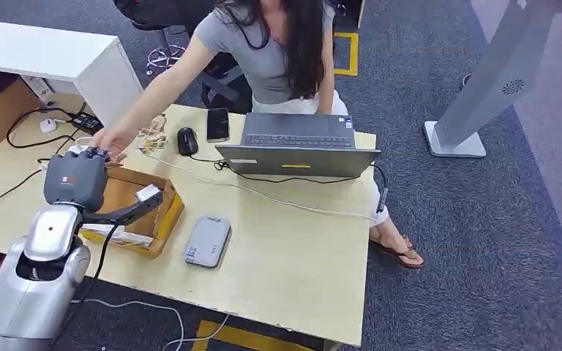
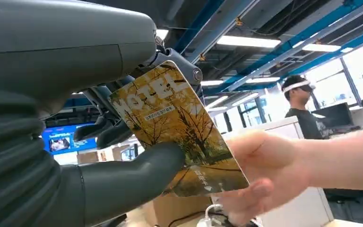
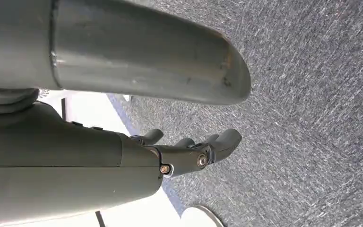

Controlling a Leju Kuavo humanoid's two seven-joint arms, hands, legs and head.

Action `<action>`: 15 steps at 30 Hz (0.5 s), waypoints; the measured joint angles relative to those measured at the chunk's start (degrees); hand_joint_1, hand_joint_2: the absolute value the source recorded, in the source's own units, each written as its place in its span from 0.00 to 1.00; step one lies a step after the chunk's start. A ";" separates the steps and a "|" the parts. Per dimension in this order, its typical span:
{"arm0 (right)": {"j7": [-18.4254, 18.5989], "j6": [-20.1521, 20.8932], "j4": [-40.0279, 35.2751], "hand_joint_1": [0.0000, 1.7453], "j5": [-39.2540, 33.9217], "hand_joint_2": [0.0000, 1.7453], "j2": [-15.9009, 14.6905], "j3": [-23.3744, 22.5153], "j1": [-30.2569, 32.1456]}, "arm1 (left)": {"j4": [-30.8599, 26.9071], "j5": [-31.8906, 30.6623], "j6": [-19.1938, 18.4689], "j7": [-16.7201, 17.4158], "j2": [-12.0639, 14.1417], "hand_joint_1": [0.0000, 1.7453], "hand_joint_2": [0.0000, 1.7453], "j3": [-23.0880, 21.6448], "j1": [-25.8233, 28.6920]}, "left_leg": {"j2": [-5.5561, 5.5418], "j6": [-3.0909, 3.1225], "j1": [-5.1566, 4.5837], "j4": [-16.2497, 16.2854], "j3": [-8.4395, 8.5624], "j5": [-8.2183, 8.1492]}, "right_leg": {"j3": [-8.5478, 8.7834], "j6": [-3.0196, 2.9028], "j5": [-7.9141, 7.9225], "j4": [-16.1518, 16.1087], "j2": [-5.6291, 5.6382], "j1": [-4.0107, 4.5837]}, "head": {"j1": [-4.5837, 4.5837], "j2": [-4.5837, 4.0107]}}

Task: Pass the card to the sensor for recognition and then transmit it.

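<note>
My left hand (image 1: 73,181) is raised over the table's left side, its back toward the head camera. In the left wrist view the hand (image 2: 75,142) pinches a yellow hotel card (image 2: 179,127) with an autumn tree picture between thumb (image 2: 132,175) and fingers. A person's hand (image 2: 264,170) reaches in and touches the card's free end; in the head view that hand (image 1: 110,142) sits just beyond mine. The grey card sensor (image 1: 207,242) lies flat on the table to my hand's right. My right hand (image 3: 189,151) hangs over carpet, fingers loosely bent, holding nothing.
A cardboard box (image 1: 162,219) stands under my left hand. A seated person faces me behind an open laptop (image 1: 296,142), with a mouse (image 1: 186,140), a phone (image 1: 217,124) and some patterned cards (image 1: 154,134) nearby. Cables cross the table (image 1: 300,256).
</note>
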 joint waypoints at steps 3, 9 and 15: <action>0.00 0.00 0.07 0.00 0.00 0.00 0.00 0.00 0.00 | 0.24 0.00 0.11 -0.15 -0.15 1.00 1.00 0.00 0.00 | 0.00 0.00 0.00 0.00 0.00 0.00 | 0.00 0.00 0.00 0.00 0.00 0.00 | 0.00 0.00; -0.26 -0.63 0.20 0.00 0.00 0.00 0.00 0.00 -0.01 | 0.46 0.00 1.09 -2.36 -1.27 1.00 1.00 0.00 0.08 | -0.01 0.00 0.00 0.00 0.00 0.00 | 0.01 0.00 0.00 0.00 -0.01 0.00 | 0.00 0.00; -0.96 -1.22 0.39 0.00 0.00 0.00 0.00 0.00 -0.04 | 0.48 0.00 2.45 -5.92 -5.46 1.00 1.00 0.00 1.61 | -0.02 0.00 -0.01 0.01 -0.01 0.00 | 0.01 0.01 0.00 -0.01 -0.01 -0.01 | 0.00 0.00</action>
